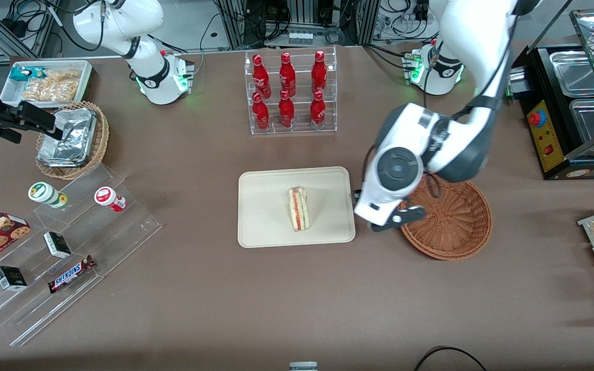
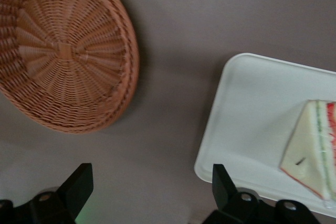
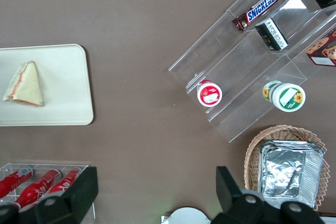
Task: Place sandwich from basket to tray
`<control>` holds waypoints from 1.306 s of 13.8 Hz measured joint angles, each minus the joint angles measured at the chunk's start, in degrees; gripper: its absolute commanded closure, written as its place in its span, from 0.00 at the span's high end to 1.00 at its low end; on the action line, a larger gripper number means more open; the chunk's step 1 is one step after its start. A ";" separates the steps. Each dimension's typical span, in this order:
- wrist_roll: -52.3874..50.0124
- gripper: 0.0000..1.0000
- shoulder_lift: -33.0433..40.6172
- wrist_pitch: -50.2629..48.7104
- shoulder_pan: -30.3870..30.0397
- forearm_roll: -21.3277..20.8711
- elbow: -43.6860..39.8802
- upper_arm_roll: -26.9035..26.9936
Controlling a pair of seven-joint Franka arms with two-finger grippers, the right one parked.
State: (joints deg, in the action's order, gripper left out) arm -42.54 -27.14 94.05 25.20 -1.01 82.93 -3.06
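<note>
Sandwich (image 1: pixel 298 208) — lying on its side on the tray (image 1: pixel 266 226), roughly mid-tray, red and green filling edge showing. Tray — sitting flat on the brown table (image 1: pixel 214 304), nearer the front camera than the rack of red bottles (image 1: pixel 290 91). Basket (image 1: pixel 457 226) — I am seeing it beside the tray, toward the working arm's end, holding nothing. Gripper (image 2: pixel 152 184) — hovering above the table between tray and basket, fingers (image 2: pixel 79 182) spread apart, gripping nothing.

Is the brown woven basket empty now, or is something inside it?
Empty: the basket shows only bare weave; the sandwich lies on the tray. The open gripper hangs between them.
</note>
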 measured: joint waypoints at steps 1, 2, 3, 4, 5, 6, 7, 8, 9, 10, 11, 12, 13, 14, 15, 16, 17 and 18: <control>1.81 1.00 1.64 0.01 -1.36 -0.07 1.99 0.18; 2.83 1.00 3.26 0.14 -2.67 -0.09 3.98 0.24; 3.49 1.00 4.68 0.50 -3.69 -0.09 5.81 0.25; 4.32 1.00 6.01 0.91 -4.53 -0.11 7.59 0.26; 5.84 1.00 7.39 1.15 -5.36 -0.16 9.32 0.28; 7.96 1.00 8.91 1.33 -6.41 -0.17 10.97 0.29; 10.08 1.00 10.49 1.39 -7.69 -0.17 12.41 0.31; 12.04 1.00 12.03 1.39 -9.12 -0.20 13.59 0.30; 14.60 1.00 13.86 1.32 -11.17 -0.21 14.85 -0.05; 17.57 1.00 15.80 1.01 -13.75 -0.20 16.13 -1.00; 20.18 1.00 17.73 0.28 -16.24 -0.21 17.18 -2.01; 22.59 1.00 19.55 -0.89 -18.38 -0.20 17.89 -2.85; 25.19 1.00 21.21 -2.40 -20.36 -0.21 18.24 -3.77; 27.89 1.00 22.78 -4.16 -22.41 -0.21 18.34 -4.87; 30.34 1.00 24.23 -5.68 -24.04 -0.21 18.34 -5.67; 32.47 1.00 25.59 -6.79 -25.03 -0.21 18.30 -5.96; 34.23 1.00 26.83 -7.72 -25.54 -0.22 18.10 -5.96; 35.39 1.00 27.84 -8.96 -25.80 -0.50 17.67 -5.86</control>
State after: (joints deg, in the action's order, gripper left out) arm -7.15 0.70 85.09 -0.60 -1.51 100.60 -8.93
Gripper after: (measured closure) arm 0.000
